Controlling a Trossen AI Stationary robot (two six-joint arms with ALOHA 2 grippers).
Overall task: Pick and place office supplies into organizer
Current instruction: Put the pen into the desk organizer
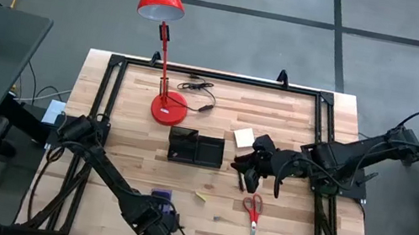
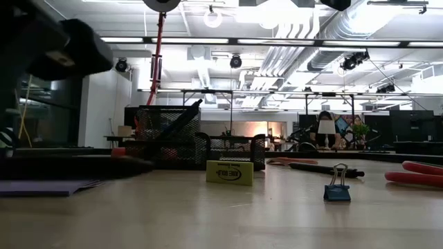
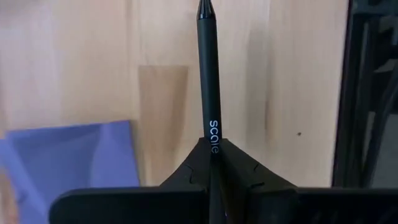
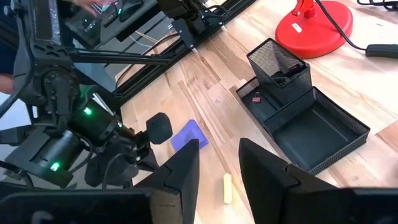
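My left gripper (image 1: 159, 230) is near the table's near edge, shut on a black pen (image 3: 209, 74). A purple note pad (image 1: 162, 199) lies flat beside it and also shows in the left wrist view (image 3: 68, 155). My right gripper (image 4: 217, 165) is open and empty, above the table just right of the black mesh organizer (image 1: 196, 148). The pale yellow note pad (image 1: 243, 136) lies right of the organizer. Red-handled scissors (image 1: 252, 210) lie flat nearer the near edge. Another dark pen (image 2: 325, 168) lies on the table. My left gripper pinches the black pen between its two shut fingers (image 3: 186, 171), at the barrel by its white lettering (image 3: 213, 132). The pen lies along the fingers and sticks out past their tips, its tip (image 3: 205, 7) over bare wood beside the purple pad.
A red desk lamp (image 1: 168, 109) stands behind the organizer, its cord trailing right. A small yellow eraser (image 2: 230, 173) and a blue binder clip (image 2: 337, 191) lie in the near middle. A black frame (image 1: 216, 76) rims the table.
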